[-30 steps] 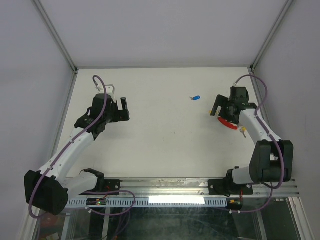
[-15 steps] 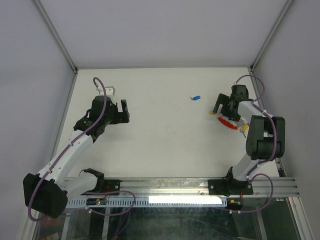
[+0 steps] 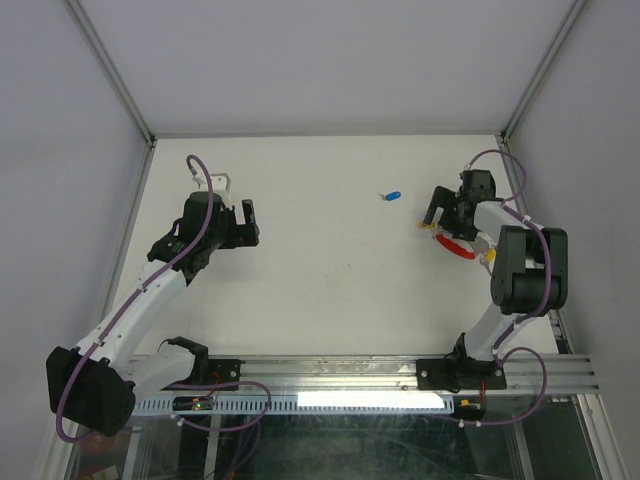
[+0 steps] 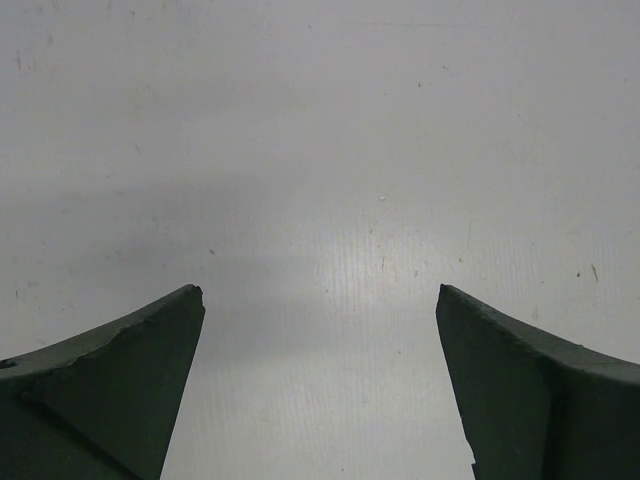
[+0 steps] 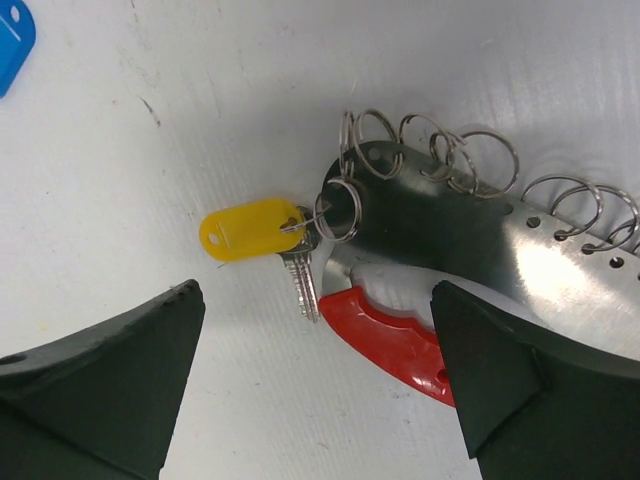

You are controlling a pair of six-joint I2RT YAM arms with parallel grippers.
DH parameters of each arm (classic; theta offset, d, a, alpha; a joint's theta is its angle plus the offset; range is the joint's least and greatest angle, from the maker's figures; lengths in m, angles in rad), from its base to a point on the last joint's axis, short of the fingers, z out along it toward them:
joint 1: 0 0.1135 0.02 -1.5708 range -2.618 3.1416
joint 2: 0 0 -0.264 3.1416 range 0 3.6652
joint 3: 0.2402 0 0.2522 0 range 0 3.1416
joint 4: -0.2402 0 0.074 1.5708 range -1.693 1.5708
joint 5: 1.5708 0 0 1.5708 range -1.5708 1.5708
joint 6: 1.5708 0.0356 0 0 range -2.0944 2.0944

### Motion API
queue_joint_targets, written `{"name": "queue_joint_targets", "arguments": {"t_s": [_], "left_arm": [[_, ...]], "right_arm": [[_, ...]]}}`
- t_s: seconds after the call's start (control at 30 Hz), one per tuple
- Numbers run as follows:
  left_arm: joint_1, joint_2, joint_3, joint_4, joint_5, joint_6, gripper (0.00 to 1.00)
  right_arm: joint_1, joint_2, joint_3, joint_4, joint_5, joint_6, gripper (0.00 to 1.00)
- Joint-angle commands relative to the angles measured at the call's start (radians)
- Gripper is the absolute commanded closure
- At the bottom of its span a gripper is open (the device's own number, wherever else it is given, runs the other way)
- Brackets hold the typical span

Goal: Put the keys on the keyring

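Keyring [image 5: 338, 208] — thin silver loop | yellow-headed key [image 5: 245, 228] — touching it

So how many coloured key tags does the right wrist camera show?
2. A yellow tag lies mid-frame, hooked on a ring with a metal key; a blue tag is cut off at the top-left corner. Others may lie outside this view.

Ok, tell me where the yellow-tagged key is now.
Right wrist view: the yellow-tagged key lies on the table's right side, just ahead of the right hand, beside the red-handled metal plate.
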Motion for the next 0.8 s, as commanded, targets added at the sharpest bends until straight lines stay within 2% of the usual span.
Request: {"name": "queue_joint_targets", "arguments": {"t_s": [0.0,0.43,0.77], "left_arm": [[0.010,-0.026,-0.001,0.040,0.011,0.021,0.01],[0.010,-0.022,0.020,0.034,-0.004,0.016,0.01],[0.010,-0.037,0.027,0.023,0.003,0.006,0.01]], "right_arm": [[0.016,-0.040,-0.042,0.003,-0.069,0.019,0.00],[0.231,-0.093,-0.074,-0.121,-0.027,0.037,0.01],[0.511,-0.134,-0.102,-0.130,0.024,0.154,0.01]]}}
